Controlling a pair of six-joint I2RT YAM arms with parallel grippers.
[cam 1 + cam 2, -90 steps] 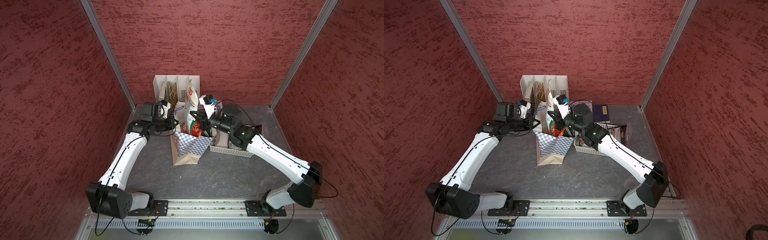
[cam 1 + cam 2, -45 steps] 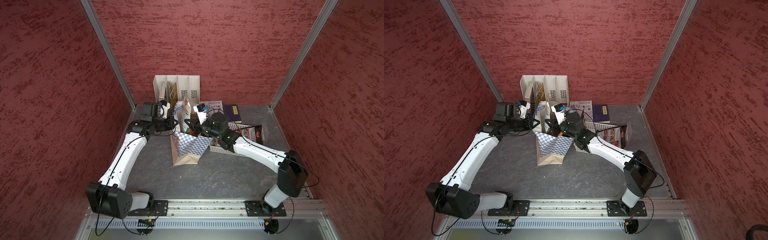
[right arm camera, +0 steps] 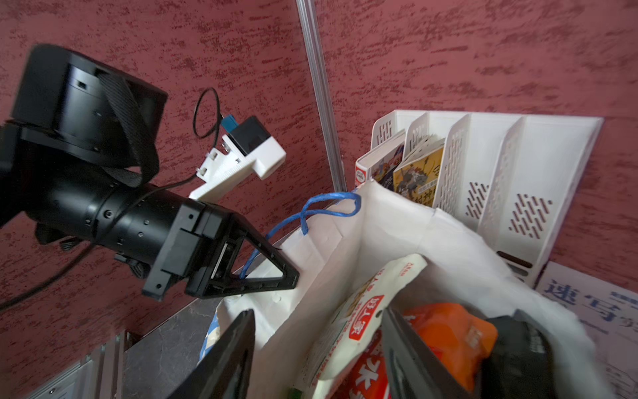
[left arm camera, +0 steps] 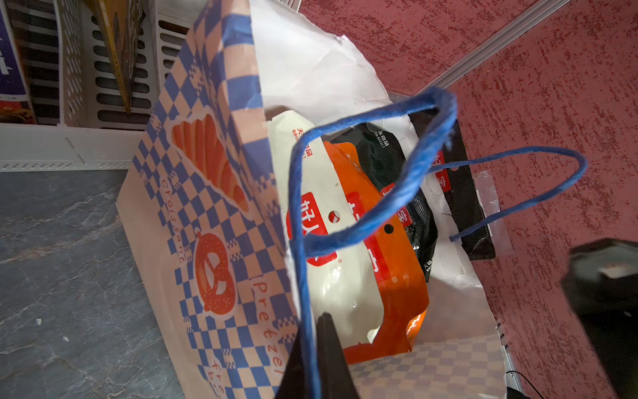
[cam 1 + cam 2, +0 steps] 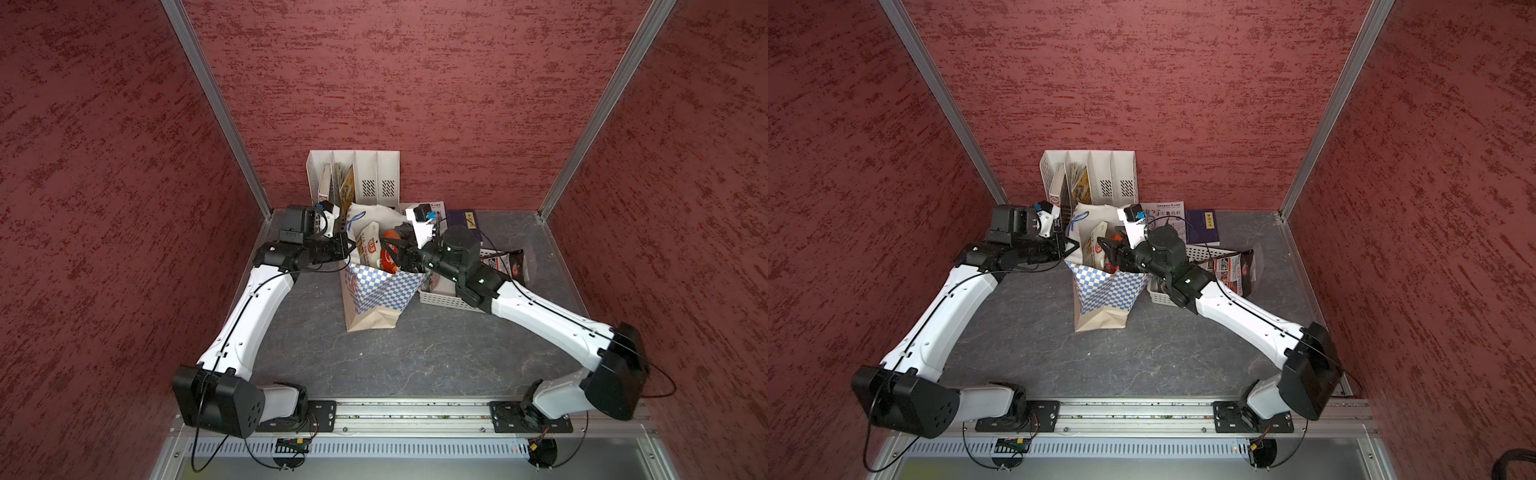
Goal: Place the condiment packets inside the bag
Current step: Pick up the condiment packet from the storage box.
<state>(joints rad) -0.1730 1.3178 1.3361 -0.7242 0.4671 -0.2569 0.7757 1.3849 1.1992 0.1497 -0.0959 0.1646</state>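
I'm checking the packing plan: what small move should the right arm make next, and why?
Probably lift the right tool straight up out of the bag: its jaws stand open above packets already inside, the left tool pinches its rim, and a black packet waits by the white basket.
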